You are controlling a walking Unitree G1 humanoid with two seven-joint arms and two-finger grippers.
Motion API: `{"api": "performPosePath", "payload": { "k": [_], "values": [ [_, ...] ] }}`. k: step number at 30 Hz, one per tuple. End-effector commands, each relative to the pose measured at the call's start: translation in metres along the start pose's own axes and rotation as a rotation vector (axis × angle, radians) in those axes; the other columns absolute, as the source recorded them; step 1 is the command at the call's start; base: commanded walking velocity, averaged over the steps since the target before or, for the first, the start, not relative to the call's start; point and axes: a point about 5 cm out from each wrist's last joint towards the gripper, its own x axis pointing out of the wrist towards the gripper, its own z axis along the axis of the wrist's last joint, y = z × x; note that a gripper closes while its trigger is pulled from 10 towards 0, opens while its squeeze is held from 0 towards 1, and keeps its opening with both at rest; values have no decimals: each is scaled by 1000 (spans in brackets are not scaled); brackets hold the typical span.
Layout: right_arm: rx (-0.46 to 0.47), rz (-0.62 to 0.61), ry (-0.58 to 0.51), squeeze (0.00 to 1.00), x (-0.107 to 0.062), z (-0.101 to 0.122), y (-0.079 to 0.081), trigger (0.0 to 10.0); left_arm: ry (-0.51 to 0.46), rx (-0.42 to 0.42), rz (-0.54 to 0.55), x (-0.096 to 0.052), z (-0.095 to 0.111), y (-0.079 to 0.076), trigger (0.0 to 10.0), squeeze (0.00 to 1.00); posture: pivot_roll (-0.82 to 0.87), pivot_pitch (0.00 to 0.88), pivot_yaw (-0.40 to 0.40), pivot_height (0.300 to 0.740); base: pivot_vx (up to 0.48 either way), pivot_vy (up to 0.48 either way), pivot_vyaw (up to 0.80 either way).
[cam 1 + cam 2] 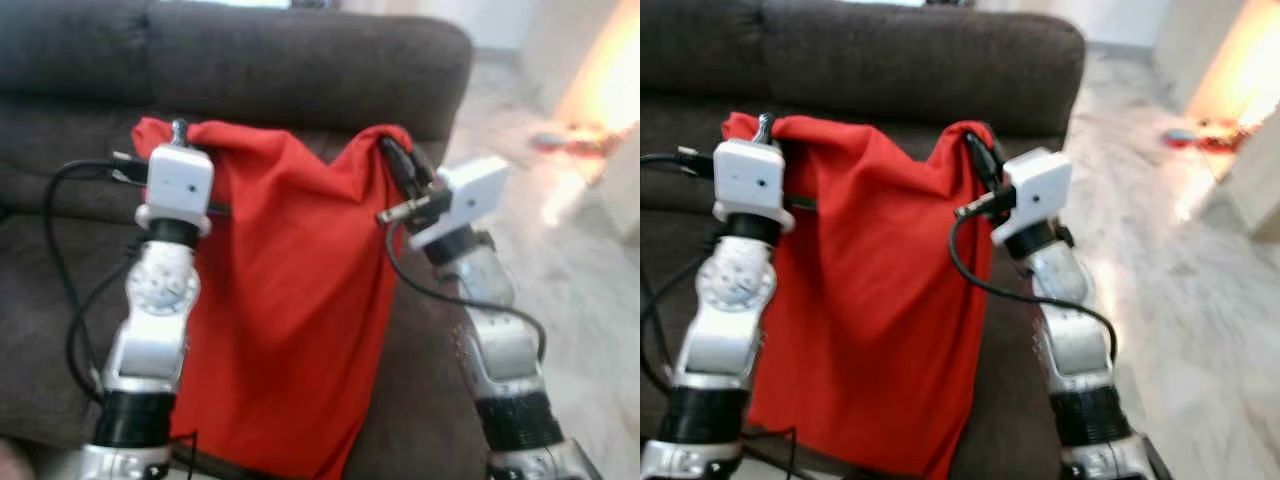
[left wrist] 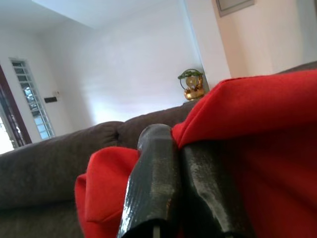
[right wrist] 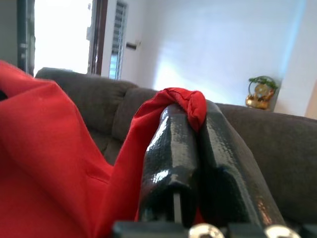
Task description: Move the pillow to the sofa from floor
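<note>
Red pillow (image 1: 290, 300) off floor, hanging over sofa (image 1: 300, 70) seat; left end effector (image 2: 171, 148) and right end effector (image 3: 190, 124) each clamped on top corner; lowering and release remain

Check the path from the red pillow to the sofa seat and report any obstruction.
Nothing visible blocks it. The red pillow hangs pinched by the left claw and right claw directly before the brown sofa.

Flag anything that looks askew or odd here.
The red fabric pillow hangs limp like an empty cover, pinched at its two top corners by the left hand and right hand, sagging between them before the dark brown sofa.
</note>
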Motion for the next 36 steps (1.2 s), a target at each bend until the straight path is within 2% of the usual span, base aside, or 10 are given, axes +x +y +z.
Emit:
{"api": "performPosePath", "payload": {
  "k": [1, 9, 13, 18, 19, 20, 21, 22, 23, 36],
  "values": [
    [9, 2, -58, 0, 6, 14, -1, 10000, -118, 0, 31, 6, 24, 8, 10000, 0, 165, 40, -83, 740, 292, 0, 0],
    [-26, 41, -13, 0, 4, 8, 2, 10000, -95, 12, -36, 1, 18, 0, 10000, 0, 164, 43, -85, 740, 37, 0, 0],
    [-81, 77, 86, 0, 2, -5, 5, 10000, 3, 16, -132, -10, -1, -11, 10000, 0, 165, 44, -84, 740, 0, 0, 0],
    [-66, 92, 139, 0, -2, -13, 4, 10000, 53, 26, -186, -15, -9, -16, 10000, 0, 165, 47, -85, 740, 0, 0, 0],
    [-41, 101, 144, 114, -3, -14, 6, 10000, 60, 27, -193, -16, -9, -17, 10000, 0, 163, 47, -84, 740, 0, 0, 0],
    [-35, 105, 145, 114, -3, -14, 6, 10000, 61, 27, -194, -16, -9, -17, 10000, 0, 163, 47, -84, 740, 0, 0, 0],
    [-30, 112, 145, 796, -3, -13, 7, 10000, 56, 32, -195, -16, -9, -17, 10000, 20, 162, 48, -85, 740, 0, 0, 0],
    [-24, 118, 146, 1000, -3, -13, 7, 10000, 55, 37, -197, -16, -9, -18, 10000, 322, 162, 47, -85, 740, 0, 0, 0],
    [-21, 125, 146, 1000, -4, -13, 8, 10000, 55, 41, -197, -16, -8, -18, 10000, 1000, 162, 47, -85, 740, 0, 0, 0],
    [-35, 184, 151, 1000, -4, -13, 16, 10000, 42, 70, -174, -14, -6, -14, 10000, 1000, 162, 49, -88, 740, 0, 0, 0]
  ]
}}
